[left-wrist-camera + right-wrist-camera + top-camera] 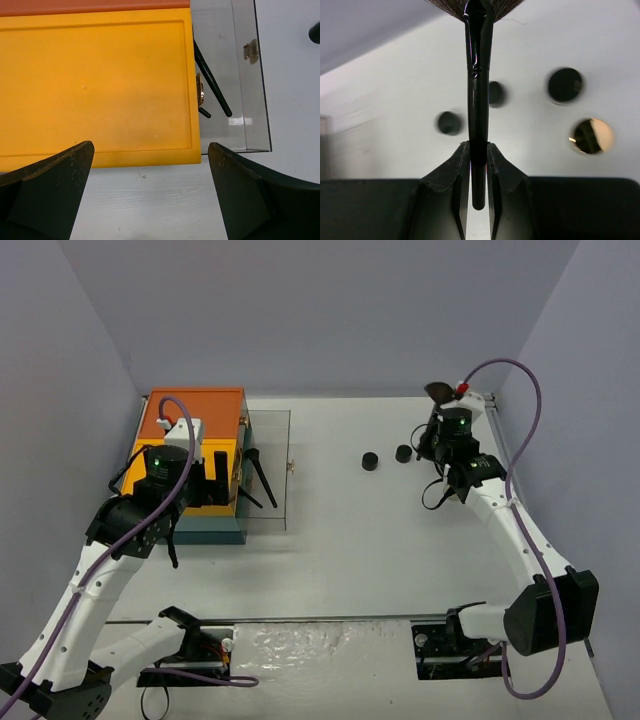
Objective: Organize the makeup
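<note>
My right gripper (478, 150) is shut on the handle of a slim black brush (477, 75), whose bristle head points away from the wrist. From above, that brush (437, 392) is held up over the table's far right by the right gripper (443, 422). Below it sit round black jars (449, 122) (565, 85) and a beige puff (591, 135). Two jars (369, 461) (403, 453) show in the top view. My left gripper (150, 200) is open over the near edge of the orange-topped box (95, 85), holding nothing.
A clear tray (268, 470) lies against the right side of the orange-topped box (190, 415) with black brushes (212, 85) in it. Grey walls close in the table on three sides. The right arm's purple cable loops above the far right corner.
</note>
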Tool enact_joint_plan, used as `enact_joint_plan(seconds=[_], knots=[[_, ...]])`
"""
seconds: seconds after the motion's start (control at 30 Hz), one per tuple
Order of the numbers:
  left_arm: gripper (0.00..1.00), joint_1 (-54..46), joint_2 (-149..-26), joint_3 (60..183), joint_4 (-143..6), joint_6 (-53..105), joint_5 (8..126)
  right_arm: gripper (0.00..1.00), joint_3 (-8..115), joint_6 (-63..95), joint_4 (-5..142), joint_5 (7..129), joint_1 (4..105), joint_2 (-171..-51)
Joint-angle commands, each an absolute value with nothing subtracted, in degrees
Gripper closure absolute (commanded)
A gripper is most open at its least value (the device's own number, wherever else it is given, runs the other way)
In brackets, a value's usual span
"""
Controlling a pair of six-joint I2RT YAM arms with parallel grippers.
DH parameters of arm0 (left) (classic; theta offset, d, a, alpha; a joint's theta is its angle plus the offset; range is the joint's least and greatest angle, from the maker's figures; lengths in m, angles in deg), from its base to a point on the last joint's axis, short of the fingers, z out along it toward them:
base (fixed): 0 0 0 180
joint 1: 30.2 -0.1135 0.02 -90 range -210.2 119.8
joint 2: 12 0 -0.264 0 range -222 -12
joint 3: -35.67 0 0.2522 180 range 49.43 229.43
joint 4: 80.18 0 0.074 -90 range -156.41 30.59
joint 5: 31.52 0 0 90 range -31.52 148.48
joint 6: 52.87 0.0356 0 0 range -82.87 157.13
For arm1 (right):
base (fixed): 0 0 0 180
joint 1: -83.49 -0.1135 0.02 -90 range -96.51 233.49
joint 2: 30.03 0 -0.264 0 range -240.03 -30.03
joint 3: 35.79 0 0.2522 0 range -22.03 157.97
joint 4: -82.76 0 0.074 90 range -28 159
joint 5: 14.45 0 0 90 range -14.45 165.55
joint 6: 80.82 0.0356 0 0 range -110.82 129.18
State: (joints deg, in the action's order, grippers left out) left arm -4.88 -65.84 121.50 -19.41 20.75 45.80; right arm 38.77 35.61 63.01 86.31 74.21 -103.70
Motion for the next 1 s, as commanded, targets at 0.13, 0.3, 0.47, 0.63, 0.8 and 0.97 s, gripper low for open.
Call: enact_joint_plan(seconds=[0.13,0.3,0.47,0.63,0.8,0.97], knots=[[0.03,-5.8,-68.4,128.4,-16.5,18.2,41.8,1.00,62.7,35.8,67.7,79.8,45.5,-121.0],[0.03,-6.8,-68.8,130.4,-14.9,17.0,41.0,1.00,72.3,36.3,71.7,79.6,36.5,-132.1],[0.03,-7.7,-69.8,132.5,-13.5,16.4,40.1,0.83,76.7,38.5,72.4,82.1,33.1,-139.0],[0.03,-9.1,-70.5,133.2,-14.8,16.4,40.1,0.41,77.1,37.4,72.5,81.0,33.1,-139.9],[0.03,-13.8,-73.3,134.2,-17.2,17.3,43.5,0.19,75.2,34.0,72.0,81.4,35.6,-134.9],[0.03,-21.6,-78.2,136.1,-21.7,17.9,49.9,0.04,70.0,32.0,69.3,80.8,43.4,-130.7]])
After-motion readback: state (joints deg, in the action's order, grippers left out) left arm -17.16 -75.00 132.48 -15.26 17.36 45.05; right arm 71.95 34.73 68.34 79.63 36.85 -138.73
